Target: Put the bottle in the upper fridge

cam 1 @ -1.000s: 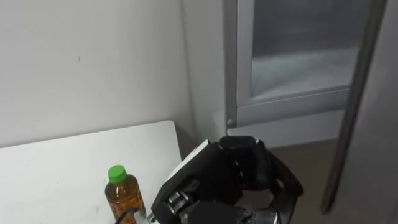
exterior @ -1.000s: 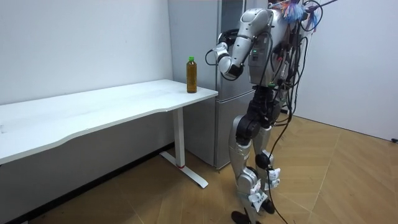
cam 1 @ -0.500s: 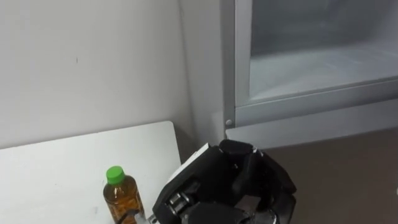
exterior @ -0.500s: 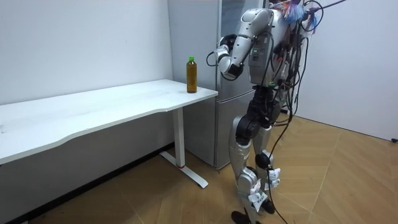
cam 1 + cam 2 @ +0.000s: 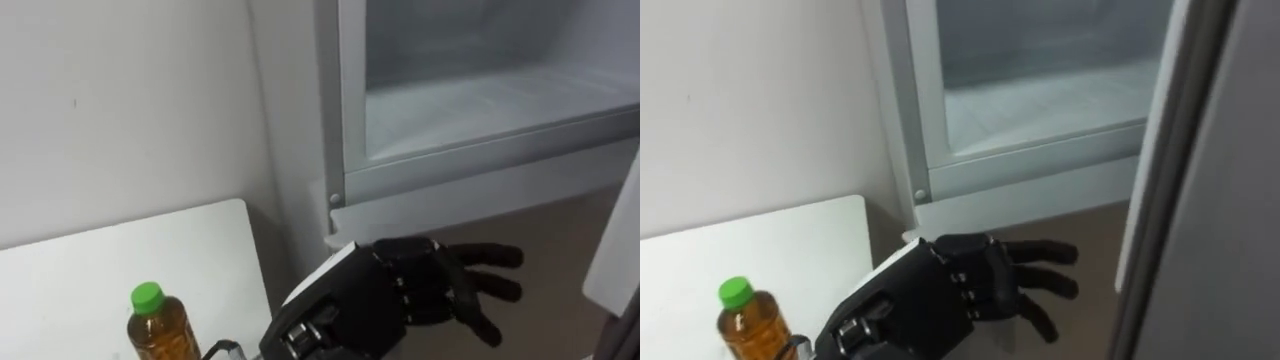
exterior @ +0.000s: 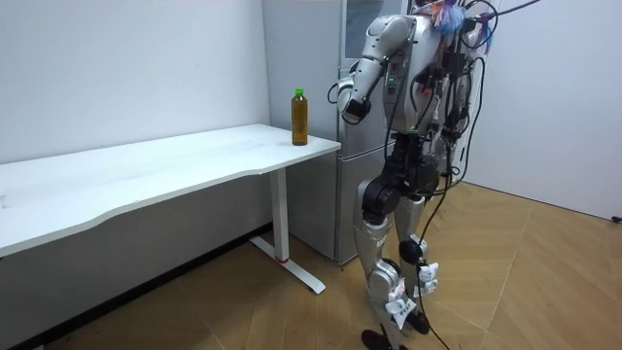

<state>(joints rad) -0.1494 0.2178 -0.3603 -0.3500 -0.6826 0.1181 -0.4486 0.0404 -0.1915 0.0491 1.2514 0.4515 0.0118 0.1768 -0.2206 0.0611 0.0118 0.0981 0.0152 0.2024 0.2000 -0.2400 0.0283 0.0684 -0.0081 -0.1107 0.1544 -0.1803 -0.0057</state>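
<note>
The left hand (image 5: 958, 285) is raised and points sideways with its fingers partly open. A bottle (image 5: 748, 328) with a green cap stands near it on the table (image 5: 790, 250). The fridge (image 5: 1040, 100) is open.

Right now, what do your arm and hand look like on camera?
The left hand is matte black with slim black fingers, and a white panel runs along its back toward the wrist. In the room view the arm is silvery grey with rounded shells.
</note>
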